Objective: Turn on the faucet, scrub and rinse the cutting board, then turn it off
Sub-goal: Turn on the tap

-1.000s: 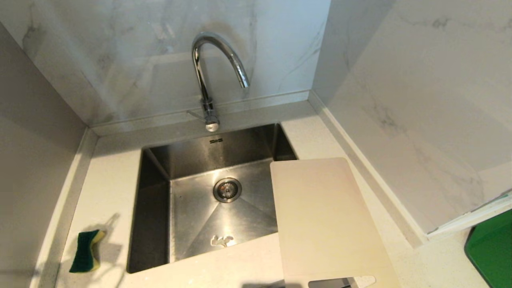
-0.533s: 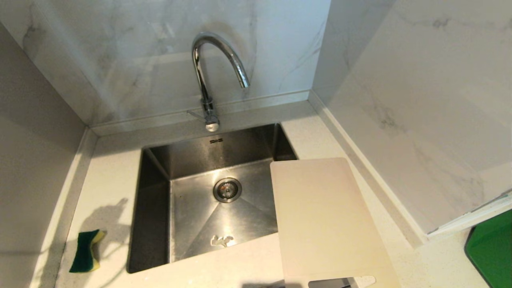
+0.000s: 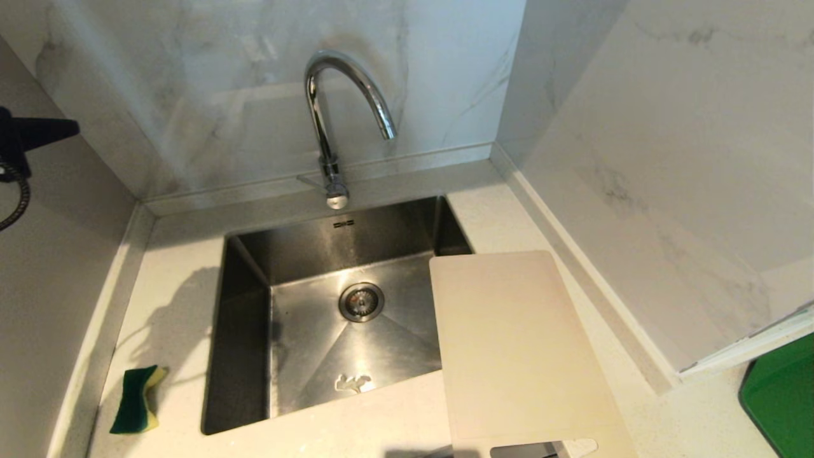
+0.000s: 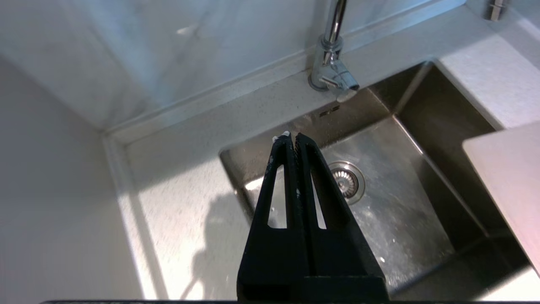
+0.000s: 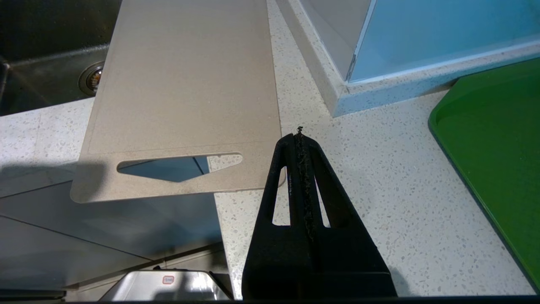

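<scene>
Fingers pressed together and empty, the left gripper [image 4: 292, 136] hangs high over the sink's [image 3: 245, 356] left rim, aimed toward the faucet [image 3: 331, 114] at the back. To open it cleanly, the tips should meet the thin lever at its base [image 4: 333, 80] squarely. The cutting board [image 3: 515, 350] bridges the sink's right edge; the right gripper [image 5: 299, 134], also closed, hovers near its slot handle.
</scene>
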You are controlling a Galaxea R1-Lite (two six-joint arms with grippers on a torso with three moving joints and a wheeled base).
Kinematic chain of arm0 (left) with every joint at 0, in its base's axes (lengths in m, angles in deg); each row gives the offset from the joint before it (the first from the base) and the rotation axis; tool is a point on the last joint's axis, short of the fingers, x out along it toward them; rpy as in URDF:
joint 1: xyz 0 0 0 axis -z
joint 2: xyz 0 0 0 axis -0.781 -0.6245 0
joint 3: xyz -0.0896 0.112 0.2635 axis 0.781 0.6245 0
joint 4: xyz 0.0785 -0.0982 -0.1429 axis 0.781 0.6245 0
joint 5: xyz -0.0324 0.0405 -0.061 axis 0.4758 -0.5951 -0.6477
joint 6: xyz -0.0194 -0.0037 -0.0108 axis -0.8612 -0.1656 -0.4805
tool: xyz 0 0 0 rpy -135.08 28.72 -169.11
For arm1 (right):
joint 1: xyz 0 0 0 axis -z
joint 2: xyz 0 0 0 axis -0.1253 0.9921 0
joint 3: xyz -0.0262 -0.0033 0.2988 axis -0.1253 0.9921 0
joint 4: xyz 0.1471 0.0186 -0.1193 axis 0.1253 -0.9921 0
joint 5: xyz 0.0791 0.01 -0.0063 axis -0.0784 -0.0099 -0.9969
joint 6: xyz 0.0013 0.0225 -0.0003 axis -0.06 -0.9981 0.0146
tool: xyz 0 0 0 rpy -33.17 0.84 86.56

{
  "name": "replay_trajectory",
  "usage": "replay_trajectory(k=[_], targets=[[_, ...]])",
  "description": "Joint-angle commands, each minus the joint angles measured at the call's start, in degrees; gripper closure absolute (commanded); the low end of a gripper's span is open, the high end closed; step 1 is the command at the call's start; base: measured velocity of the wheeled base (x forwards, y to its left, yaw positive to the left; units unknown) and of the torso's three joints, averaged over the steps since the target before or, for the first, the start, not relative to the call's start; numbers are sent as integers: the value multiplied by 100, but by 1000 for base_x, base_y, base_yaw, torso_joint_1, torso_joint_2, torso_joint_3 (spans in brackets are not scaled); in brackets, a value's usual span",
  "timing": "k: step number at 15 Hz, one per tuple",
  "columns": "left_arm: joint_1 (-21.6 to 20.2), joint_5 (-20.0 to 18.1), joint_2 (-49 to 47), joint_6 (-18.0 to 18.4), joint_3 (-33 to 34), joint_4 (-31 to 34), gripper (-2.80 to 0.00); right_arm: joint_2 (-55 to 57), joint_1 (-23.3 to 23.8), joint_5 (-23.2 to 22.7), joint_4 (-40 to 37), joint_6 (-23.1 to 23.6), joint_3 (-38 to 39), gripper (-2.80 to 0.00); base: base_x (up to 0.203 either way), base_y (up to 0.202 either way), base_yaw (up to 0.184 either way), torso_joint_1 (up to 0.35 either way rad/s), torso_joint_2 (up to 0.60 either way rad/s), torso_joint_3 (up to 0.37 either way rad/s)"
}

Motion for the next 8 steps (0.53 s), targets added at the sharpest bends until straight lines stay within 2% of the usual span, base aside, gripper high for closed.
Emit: replay_trajectory(k=[1, 7, 8], targets=[[70, 32, -956, -1, -591, 43, 0, -2, -1, 0, 5, -2, 0, 0, 0, 0, 0, 0, 0, 0], [350, 315, -2225, 1, -1699, 176, 0, -2, -1, 0, 5, -2, 0, 0, 0, 0, 0, 0, 0, 0], [379, 538, -2385, 6, -1796, 277, 0, -2, -1, 0, 5, -2, 0, 0, 0, 0, 0, 0, 0, 0]])
